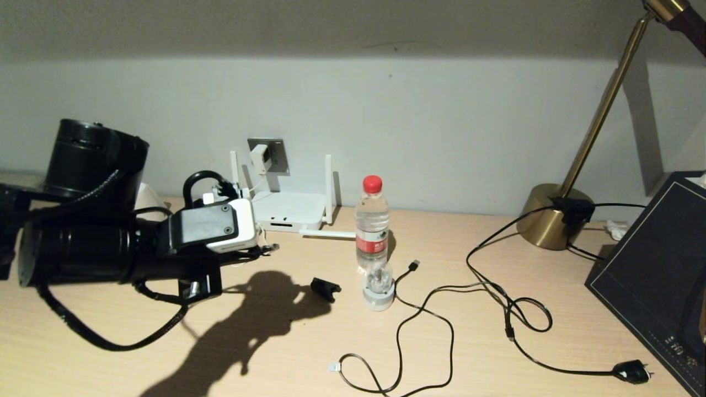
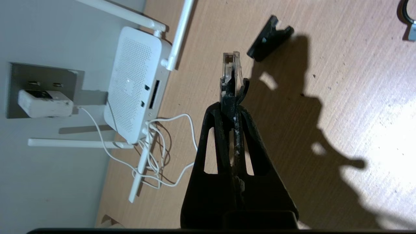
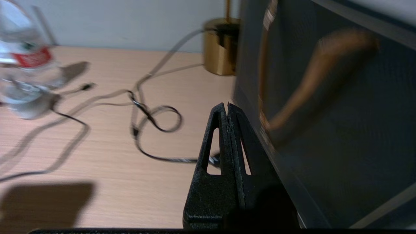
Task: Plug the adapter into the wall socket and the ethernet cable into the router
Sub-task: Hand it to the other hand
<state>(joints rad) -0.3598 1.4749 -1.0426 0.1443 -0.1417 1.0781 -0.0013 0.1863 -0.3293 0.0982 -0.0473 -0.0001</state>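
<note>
The white adapter [image 1: 259, 157] sits plugged into the grey wall socket [image 1: 277, 150] on the back wall; both also show in the left wrist view, adapter [image 2: 45, 103] and wall socket [image 2: 19, 74]. Its thin white cord [image 2: 107, 149] runs down to the white router [image 1: 289, 212], which lies flat under the socket with its dark port slot [image 2: 155, 94] facing the desk's front. My left gripper [image 2: 232, 109] is shut on the ethernet cable, whose clear plug [image 2: 231, 70] sticks out past the fingertips, a short way in front of the router. My right gripper [image 3: 227, 107] is shut and empty beside a dark box.
A water bottle [image 1: 372, 220] stands right of the router with a small round white piece [image 1: 378, 295] before it. A black clip [image 1: 325, 288] lies near my left gripper. Loose black cables [image 1: 513, 314], a brass lamp base [image 1: 551, 215] and the dark box [image 1: 656, 275] fill the right side.
</note>
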